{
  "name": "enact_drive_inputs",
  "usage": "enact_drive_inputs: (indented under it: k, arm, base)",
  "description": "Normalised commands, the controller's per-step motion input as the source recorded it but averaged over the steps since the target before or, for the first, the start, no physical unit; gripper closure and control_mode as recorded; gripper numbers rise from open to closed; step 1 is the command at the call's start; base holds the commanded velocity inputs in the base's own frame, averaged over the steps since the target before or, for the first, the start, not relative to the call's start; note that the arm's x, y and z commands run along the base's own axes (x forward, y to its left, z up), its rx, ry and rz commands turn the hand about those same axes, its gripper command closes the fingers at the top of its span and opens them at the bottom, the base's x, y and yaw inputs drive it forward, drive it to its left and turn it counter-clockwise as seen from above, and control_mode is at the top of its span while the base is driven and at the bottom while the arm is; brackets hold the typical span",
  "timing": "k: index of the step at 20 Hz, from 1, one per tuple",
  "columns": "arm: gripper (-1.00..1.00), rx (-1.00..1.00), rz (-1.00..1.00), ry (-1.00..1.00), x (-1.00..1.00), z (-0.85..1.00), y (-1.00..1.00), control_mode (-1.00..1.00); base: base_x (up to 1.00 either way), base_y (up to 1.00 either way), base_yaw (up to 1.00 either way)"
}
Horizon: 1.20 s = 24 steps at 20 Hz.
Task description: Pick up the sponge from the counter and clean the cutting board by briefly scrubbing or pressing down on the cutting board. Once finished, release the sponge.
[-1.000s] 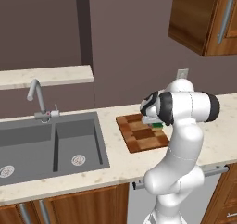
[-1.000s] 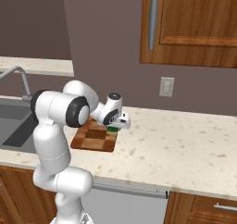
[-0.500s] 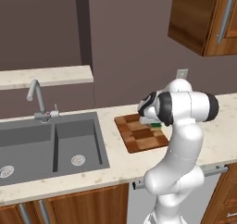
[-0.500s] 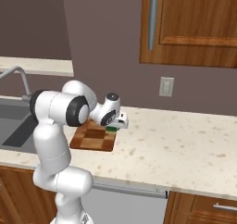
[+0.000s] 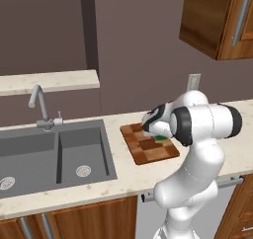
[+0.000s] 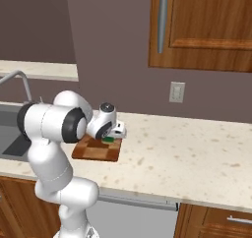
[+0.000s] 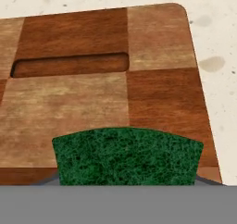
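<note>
One sponge (image 7: 127, 156), dark green, is pinched in the pincer (image 5: 157, 132) and sits on the one cutting board (image 5: 149, 144), toward its far right part. The checkered board has a single slot-shaped handle cut-out (image 7: 69, 64) and lies flat on the speckled desk (image 6: 197, 153), just right of the one double-basin sink (image 5: 54, 154) with its one faucet (image 5: 42, 107).

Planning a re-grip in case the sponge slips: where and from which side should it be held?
Grip the sponge across its two long sides, coming straight down from above. It lies flat, green side up, on the cutting board, so its sides stay exposed to the end effector.
</note>
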Motion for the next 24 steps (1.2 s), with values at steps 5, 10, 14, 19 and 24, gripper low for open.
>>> enact_drive_inputs:
  k: [5,10,14,19,24]
  arm:
    - [1.0,0.0,0.0,0.0,-0.03,-0.02,0.48,-1.0]
    - [1.0,-0.01,0.0,0.01,0.0,-0.81,0.4,-1.0]
    - [1.0,0.0,0.0,0.01,-0.03,-0.81,0.23,-1.0]
    - [1.0,0.01,0.0,0.04,-0.04,0.0,0.53,-1.0]
    - [1.0,0.0,0.0,0.01,-0.15,-0.04,0.8,-1.0]
  base:
    - [0.0,0.0,0.0]
    - [0.0,0.0,0.0]
    - [0.0,0.0,0.0]
    - [0.0,0.0,0.0]
    - [0.0,0.0,0.0]
